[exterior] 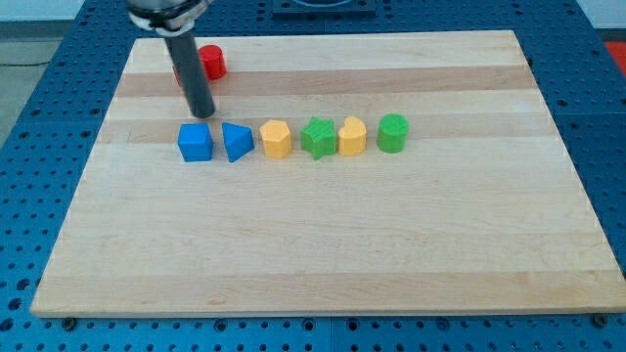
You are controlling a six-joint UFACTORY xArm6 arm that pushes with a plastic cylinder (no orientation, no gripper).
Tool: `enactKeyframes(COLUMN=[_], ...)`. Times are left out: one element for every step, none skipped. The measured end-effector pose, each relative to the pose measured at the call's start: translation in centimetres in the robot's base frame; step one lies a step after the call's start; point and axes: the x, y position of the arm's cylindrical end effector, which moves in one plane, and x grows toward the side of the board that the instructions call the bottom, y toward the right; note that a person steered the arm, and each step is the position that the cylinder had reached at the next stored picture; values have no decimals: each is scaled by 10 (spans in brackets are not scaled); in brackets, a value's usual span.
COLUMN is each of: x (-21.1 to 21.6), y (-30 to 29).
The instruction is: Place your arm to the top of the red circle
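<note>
One rod was all our arm ended in, so we had no jaws to find apart or together. My tip (201,113) rested on the board (323,244), just above the blue cube (195,142) and near the blue wedge (237,141), which lay to its lower right. The red circle (211,63) sat above the tip, towards the view's top, partly hidden behind the rod. Further right of the tip ran the rest of the row: a yellow block (277,139), a green star (317,138) touching a second yellow block (352,136), then a green cylinder (393,133). We saw the row lying level across the board, well apart from the red circle.
</note>
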Motion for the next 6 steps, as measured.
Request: enactKeyframes(x=[-37,-89,-135,-144,-135,-118], y=[24,27,13,-13,-14,-15])
